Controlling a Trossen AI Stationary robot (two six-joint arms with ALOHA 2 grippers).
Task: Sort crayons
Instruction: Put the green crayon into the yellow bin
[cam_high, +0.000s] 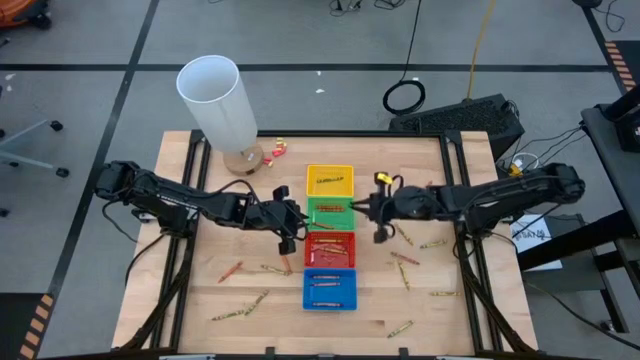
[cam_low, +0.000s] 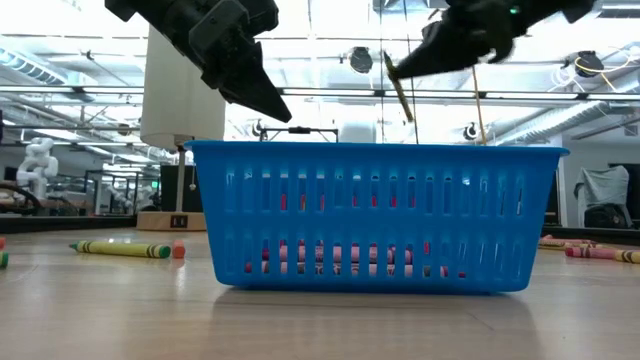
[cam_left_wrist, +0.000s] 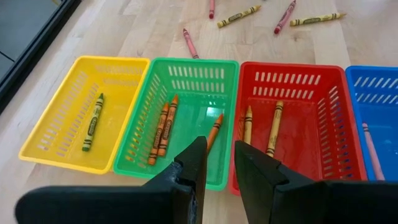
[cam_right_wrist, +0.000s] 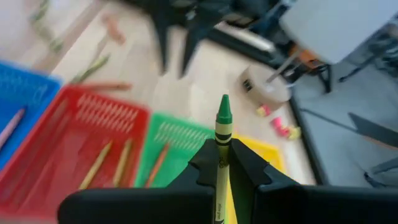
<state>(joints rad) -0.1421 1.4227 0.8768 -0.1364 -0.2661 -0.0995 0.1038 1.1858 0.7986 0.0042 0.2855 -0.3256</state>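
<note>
Four trays lie in a row: yellow (cam_high: 330, 180), green (cam_high: 330, 212), red (cam_high: 330, 248) and blue (cam_high: 330, 288). The yellow tray holds a green crayon (cam_left_wrist: 92, 122), the green tray orange ones (cam_left_wrist: 163, 127), the red tray two yellow-brown ones (cam_left_wrist: 273, 127), and the blue tray pink ones (cam_left_wrist: 371, 149). My left gripper (cam_left_wrist: 217, 146) hovers open over the near rims of the green and red trays, with nothing between its fingers. My right gripper (cam_right_wrist: 222, 152), on the trays' right side (cam_high: 372, 210), is shut on a green-tipped crayon (cam_right_wrist: 222, 118). My right gripper pinches the crayon's wrapped shaft (cam_right_wrist: 221, 163) between its two fingers. The green tip (cam_right_wrist: 224, 106) sticks out past the fingertips. The crayon (cam_low: 400, 90) is lifted clear, slanting steeply above the trays.
A tall white cylinder (cam_high: 220, 100) stands at the far left of the table, with small red and yellow bits (cam_high: 278, 148) by its base. Loose crayons lie on the wood to the left (cam_high: 240, 305) and to the right (cam_high: 405, 262) of the trays.
</note>
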